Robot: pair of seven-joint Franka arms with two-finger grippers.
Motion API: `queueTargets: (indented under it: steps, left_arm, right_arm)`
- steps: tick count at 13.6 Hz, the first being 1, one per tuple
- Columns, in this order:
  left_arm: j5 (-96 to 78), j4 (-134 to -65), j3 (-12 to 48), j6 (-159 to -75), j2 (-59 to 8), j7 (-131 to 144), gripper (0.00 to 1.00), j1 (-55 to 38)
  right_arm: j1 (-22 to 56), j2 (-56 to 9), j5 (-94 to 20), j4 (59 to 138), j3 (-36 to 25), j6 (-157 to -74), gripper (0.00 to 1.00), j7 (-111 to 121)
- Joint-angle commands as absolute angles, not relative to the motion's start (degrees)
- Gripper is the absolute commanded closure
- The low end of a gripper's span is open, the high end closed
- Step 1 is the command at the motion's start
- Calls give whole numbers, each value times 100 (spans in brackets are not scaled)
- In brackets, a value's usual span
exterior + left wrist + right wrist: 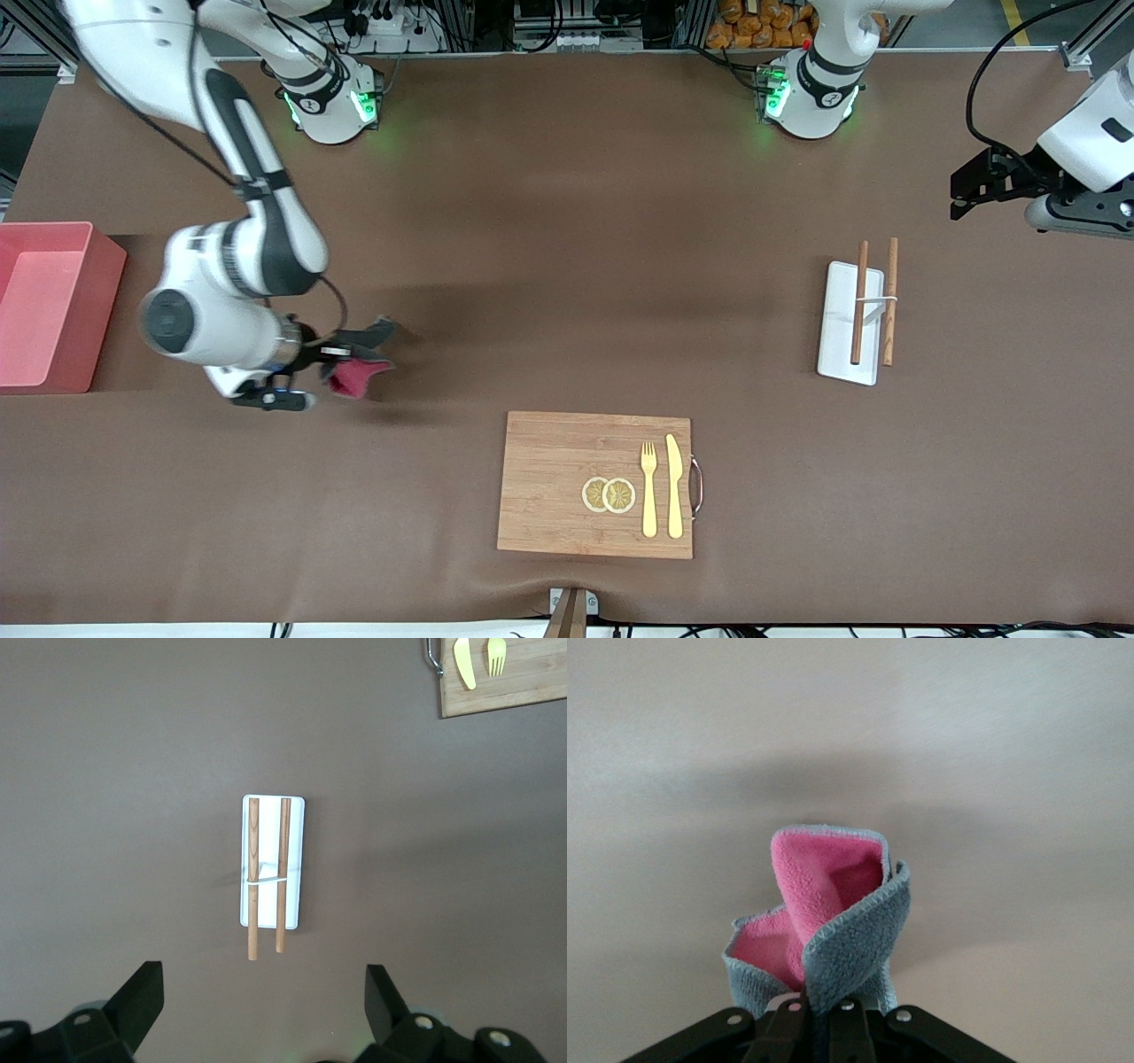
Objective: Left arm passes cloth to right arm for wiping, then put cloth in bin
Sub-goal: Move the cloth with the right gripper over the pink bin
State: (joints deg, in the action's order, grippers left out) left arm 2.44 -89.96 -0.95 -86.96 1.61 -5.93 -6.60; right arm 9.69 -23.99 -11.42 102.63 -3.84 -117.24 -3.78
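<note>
brown table [567, 266] | right gripper [332, 354] clamps cloth [359, 377], low over table near bin [53, 306] | left gripper [970, 190] waits, jaws apart

The cloth [359, 354], grey on one face and pink on the other, is bunched and folded so both colours show, pinched at one end with the rest sticking out over the bare table. The bin [53, 306], a pink straight-walled box, stands open at the cloth's nine o'clock, well apart.
</note>
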Motion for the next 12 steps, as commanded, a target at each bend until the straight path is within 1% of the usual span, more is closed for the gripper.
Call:
queueTargets:
  steps: [1,4,6,9,12]
  left_arm:
    - [378,-8956,-106,-8640,176,-580,0,-703]
    - [299,-8939,-70,-8648,202,-554,0,-651]
    - [159,-8938,-88,-8736,176,-519,0,-633]
    - [44,-8860,-106,-8798,167,-484,0,-641]
    - [123,-8851,-70,-8815,185,-378,0,-642]
  right_arm:
    - [109,-2224,-1257,9811,-334,-10849,100,883]
    - [-867,-2259,-1231,9318,-334,-10381,100,2438]
    - [-1535,-2337,-1161,8853,-334,-9855,100,3362]
    - [-2239,-2408,-643,8413,-369,-9703,100,4374]
    - [-2916,-2557,-388,7911,-387,-9554,100,5508]
